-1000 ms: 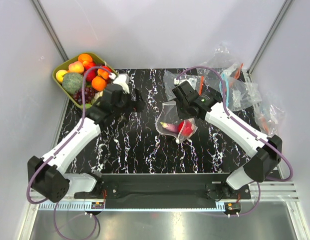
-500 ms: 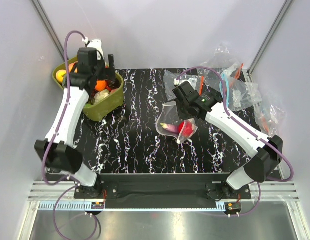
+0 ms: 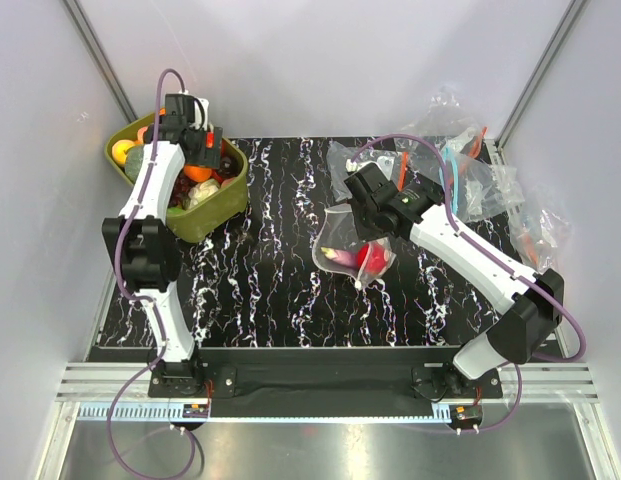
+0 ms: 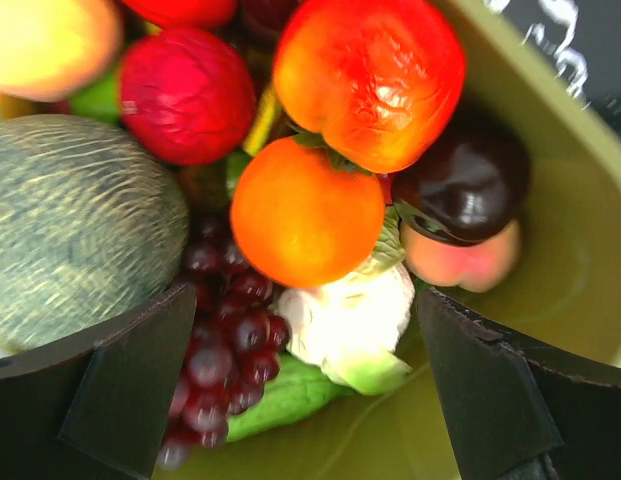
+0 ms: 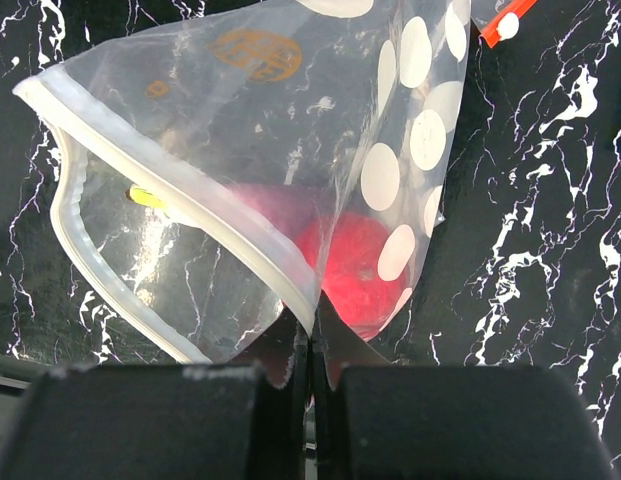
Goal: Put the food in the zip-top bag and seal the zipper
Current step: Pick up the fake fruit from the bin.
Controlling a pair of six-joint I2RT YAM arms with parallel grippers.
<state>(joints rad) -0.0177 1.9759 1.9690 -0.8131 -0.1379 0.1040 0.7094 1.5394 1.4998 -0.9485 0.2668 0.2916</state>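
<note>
The food lies heaped in an olive-green tub [image 3: 205, 215] at the table's back left: an orange [image 4: 306, 212], a red-orange fruit [image 4: 370, 75], dark-red grapes [image 4: 222, 350], a purple plum [image 4: 465, 180]. My left gripper [image 3: 198, 140] is open above the tub, jaws either side of the grapes and a white-green piece [image 4: 350, 320]. My right gripper [image 3: 362, 205] is shut on the zipper [image 5: 205, 215] of the white-dotted zip-top bag [image 5: 410, 150], holding its mouth open above the table. A red fruit [image 5: 355, 265] and a purple piece [image 3: 340, 256] lie inside the bag.
A pile of clear undotted bags [image 3: 460, 165] with orange and blue strips lies at the back right. A large green melon [image 4: 80, 220] fills the tub's left side. White walls close in the black marbled table [image 3: 280, 280] on three sides.
My left arm has swung from the table's left-middle back over the tub, its gripper now among the food. My right gripper has kept hold of the bag.
</note>
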